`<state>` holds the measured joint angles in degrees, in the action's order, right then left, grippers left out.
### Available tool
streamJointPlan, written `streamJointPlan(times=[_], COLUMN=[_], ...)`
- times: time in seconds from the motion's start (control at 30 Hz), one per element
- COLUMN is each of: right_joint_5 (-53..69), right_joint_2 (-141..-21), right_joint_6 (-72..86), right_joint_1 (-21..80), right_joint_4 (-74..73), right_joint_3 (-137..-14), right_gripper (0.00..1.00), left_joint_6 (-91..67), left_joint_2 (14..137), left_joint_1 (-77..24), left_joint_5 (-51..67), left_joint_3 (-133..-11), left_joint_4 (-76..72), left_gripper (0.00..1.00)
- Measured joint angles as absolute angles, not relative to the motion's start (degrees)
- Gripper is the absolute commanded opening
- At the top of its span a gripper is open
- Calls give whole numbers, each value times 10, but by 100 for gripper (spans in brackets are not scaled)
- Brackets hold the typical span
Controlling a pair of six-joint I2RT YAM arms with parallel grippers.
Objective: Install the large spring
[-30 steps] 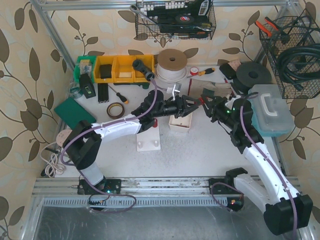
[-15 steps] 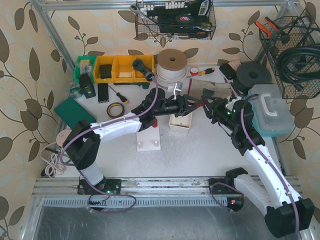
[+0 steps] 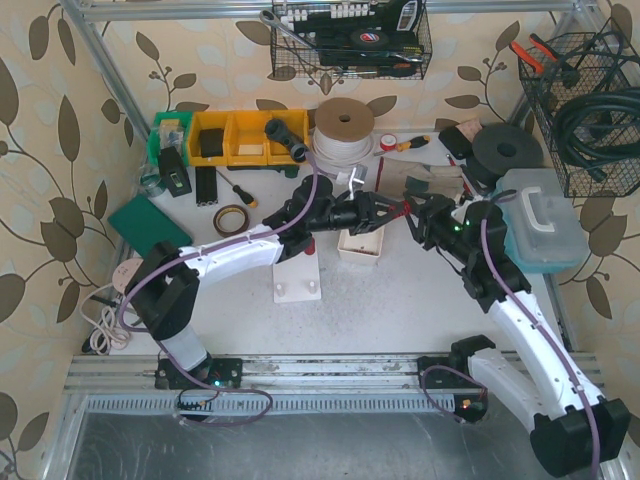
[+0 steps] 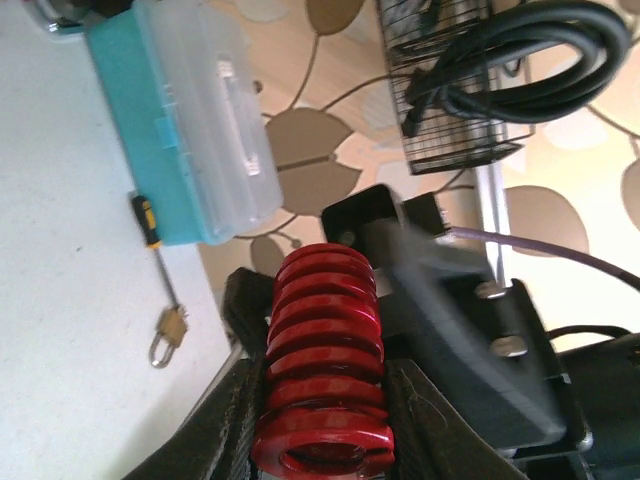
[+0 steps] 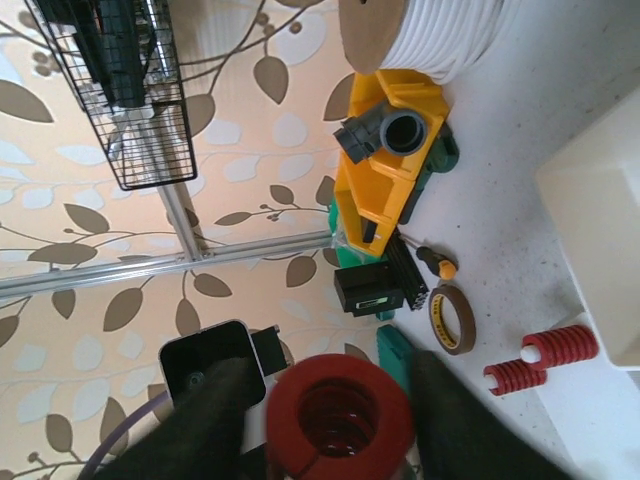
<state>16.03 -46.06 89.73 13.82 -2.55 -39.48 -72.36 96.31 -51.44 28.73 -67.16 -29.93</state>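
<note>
The large red spring [image 3: 401, 206] hangs in the air between both grippers, above the far edge of a white tray [image 3: 347, 248]. My left gripper [image 3: 385, 210] is shut on it; in the left wrist view the spring [image 4: 325, 340] sits tight between the dark fingers [image 4: 215, 420]. My right gripper [image 3: 413, 213] meets it from the right. In the right wrist view the spring's open end [image 5: 340, 415] fills the gap, and the fingers [image 5: 205, 420] stand open, just clear of both sides. A white base block [image 3: 297, 280] lies to the left of the tray, with two small red springs [image 5: 560, 345] on pegs.
A teal toolbox [image 3: 540, 225] stands to the right, with a screwdriver [image 4: 150, 220] and a padlock [image 4: 165, 335] beside it. Yellow bins [image 3: 245, 135], a cable spool [image 3: 344, 125] and a tape roll [image 3: 232, 220] are at the back and left.
My right gripper has opened at the spring's free end. My left gripper has closed on the spring.
</note>
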Motion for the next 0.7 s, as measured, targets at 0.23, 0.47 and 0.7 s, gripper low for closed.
streamJointPlan(times=[0.23, 0.47, 0.7], right_joint_5=[149, 163, 144], right_joint_2=[-444, -479, -579], right_joint_6=[824, 718, 601], right_joint_1=[138, 143, 224], right_joint_4=[-125, -176, -217], right_joint_3=[-435, -452, -488], right_gripper=[93, 92, 88], left_joint_6=[-640, -452, -305], left_joint_2=[924, 851, 811], left_joint_1=[-512, -476, -455], left_joint_5=[285, 250, 185], left_joint_3=[-688, -824, -953], left_joint_4=[-105, 266, 609], left_gripper=[0, 0, 0])
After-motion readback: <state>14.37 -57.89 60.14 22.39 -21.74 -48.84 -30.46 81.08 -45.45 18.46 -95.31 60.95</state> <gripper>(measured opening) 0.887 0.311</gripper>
